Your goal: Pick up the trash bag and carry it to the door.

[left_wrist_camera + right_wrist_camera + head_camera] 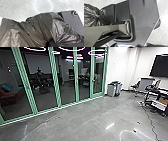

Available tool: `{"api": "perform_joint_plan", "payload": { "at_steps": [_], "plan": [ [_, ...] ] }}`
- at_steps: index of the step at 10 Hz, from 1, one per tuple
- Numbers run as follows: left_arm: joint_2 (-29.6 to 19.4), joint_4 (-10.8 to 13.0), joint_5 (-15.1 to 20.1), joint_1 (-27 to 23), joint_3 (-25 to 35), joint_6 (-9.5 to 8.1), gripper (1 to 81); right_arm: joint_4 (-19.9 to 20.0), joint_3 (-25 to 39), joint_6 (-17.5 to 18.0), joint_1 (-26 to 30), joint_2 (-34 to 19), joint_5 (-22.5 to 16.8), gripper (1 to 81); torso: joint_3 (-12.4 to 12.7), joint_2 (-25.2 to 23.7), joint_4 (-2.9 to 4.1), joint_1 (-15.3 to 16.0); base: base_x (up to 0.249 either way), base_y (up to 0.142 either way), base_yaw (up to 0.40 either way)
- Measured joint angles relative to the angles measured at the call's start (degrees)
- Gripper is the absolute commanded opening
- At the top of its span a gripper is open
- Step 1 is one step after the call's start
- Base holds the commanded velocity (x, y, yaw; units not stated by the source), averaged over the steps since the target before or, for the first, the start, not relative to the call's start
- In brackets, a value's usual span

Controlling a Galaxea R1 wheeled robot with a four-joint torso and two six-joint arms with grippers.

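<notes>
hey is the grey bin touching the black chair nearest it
Apart. The head view shows floor and white wall between the grey bin and the black chair.

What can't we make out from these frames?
- Trash bag contents: left wrist view, hidden by its dark plastic.
- Bag's full outline: left wrist view, cut off by the edge.
- Wall screen's far side: head view, cut off by right edge.
- Grey bin's contents: head view, too small.

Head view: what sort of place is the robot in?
Probably an office or meeting room. It has a green-framed glass partition, a large dark screen on the white wall, and a chair near a cluttered desk.
</notes>
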Motion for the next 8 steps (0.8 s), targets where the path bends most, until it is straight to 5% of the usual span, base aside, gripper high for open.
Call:
{"api": "perform_joint_plan", "payload": {
  "at_steps": [8],
  "plan": [
    [0.0, -0.02, 0.0, 0.0, 0.0, 0.0, 1.0, 0.0, -0.27, 0.0, -0.02, 0.02, -0.01, 81.1, 0.0, 0.0, 0.0, -0.02, 0.135, 0.0, 0.0]
  ]
}}
